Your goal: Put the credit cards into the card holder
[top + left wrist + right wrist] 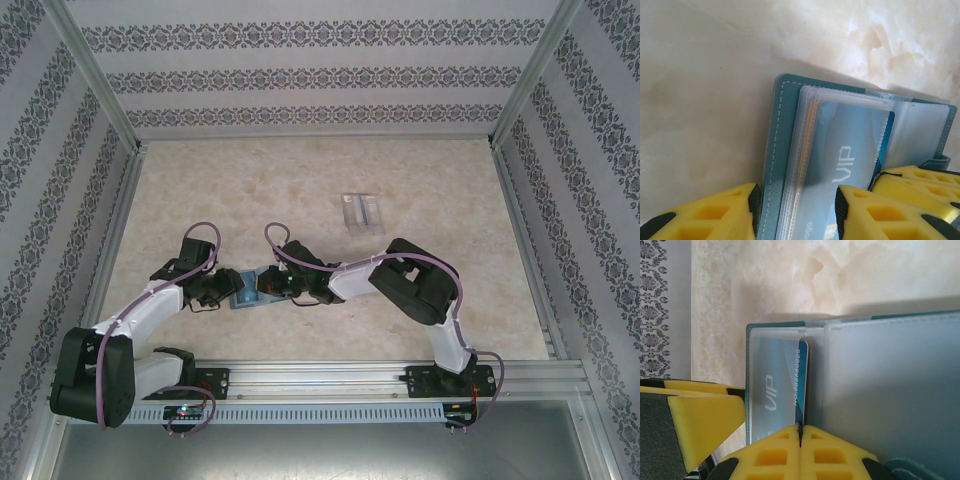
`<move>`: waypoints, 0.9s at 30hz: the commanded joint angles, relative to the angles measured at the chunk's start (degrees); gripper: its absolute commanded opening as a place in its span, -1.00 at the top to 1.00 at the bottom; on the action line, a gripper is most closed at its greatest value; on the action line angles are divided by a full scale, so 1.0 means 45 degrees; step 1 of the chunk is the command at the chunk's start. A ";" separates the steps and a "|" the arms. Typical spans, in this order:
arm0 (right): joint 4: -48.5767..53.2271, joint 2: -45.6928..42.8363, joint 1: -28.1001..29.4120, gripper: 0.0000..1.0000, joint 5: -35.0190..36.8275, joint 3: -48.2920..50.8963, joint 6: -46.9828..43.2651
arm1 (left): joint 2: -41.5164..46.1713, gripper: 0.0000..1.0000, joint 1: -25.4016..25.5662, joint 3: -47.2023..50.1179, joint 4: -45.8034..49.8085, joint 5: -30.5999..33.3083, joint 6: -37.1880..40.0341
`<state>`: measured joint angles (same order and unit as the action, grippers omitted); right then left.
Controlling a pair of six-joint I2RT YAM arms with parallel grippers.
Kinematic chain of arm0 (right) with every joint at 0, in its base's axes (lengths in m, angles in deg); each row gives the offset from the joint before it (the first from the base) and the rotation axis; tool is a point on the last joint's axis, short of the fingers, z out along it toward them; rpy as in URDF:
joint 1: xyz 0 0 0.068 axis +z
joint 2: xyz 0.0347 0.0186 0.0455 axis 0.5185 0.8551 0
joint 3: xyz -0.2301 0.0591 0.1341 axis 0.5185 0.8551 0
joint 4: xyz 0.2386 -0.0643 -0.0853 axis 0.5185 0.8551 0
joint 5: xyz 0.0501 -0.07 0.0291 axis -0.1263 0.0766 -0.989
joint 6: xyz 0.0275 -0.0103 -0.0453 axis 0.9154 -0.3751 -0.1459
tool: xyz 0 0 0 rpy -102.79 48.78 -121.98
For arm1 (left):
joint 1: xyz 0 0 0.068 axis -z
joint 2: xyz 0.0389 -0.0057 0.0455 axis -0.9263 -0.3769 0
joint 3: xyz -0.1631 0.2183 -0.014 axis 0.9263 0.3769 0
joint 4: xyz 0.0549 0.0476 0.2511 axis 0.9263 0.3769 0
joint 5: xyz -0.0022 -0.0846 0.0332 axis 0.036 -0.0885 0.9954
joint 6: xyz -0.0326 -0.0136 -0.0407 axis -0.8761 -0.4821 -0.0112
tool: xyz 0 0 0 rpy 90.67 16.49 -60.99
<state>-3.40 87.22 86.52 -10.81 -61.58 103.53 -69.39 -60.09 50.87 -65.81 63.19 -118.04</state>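
Note:
The teal card holder [243,292] lies open on the table between both arms, its clear sleeves facing up. A pale blue credit card [777,375] marked VIP sits mostly inside one sleeve. My right gripper [800,432] is shut on the card's near edge, which runs into the seam between its yellow fingers. My left gripper [797,210] is open. One of its pads is against the holder's teal cover [782,130] and the other lies over the sleeved credit card [850,145]. The right gripper's fingers [920,185] press in beside it.
A clear plastic stand [360,210] sits on the marble-patterned table behind and to the right of the grippers. Patterned walls with metal rails close in the table on three sides. The arms' base rail [330,375] runs along the near edge.

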 commanded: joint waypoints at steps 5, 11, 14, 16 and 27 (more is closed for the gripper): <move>0.0199 0.0414 0.0331 1.00 -0.0621 -0.0556 -0.0525 | -0.0358 0.09 -0.0087 0.0064 -0.1064 -0.0671 -0.0123; 0.0269 0.0487 0.0351 1.00 -0.0790 -0.0668 -0.0545 | -0.0202 0.09 -0.0091 -0.0043 -0.0883 -0.0632 -0.0028; 0.0526 0.0161 0.0314 0.92 -0.0477 -0.0462 -0.0729 | -0.0067 0.09 -0.0120 -0.0152 -0.0612 -0.0460 0.0069; 0.0757 -0.0215 0.0292 0.86 -0.0163 -0.0249 -0.1000 | 0.0035 0.06 -0.0198 -0.0154 -0.0474 -0.0414 0.0122; 0.1577 -0.1217 0.0156 0.47 0.0438 0.0109 -0.1514 | -0.0085 -0.01 -0.0721 -0.0278 -0.0163 -0.0534 0.0437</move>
<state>1.69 84.13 86.63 -10.54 -61.76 98.59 -69.59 -62.39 50.89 -66.67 61.88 -117.43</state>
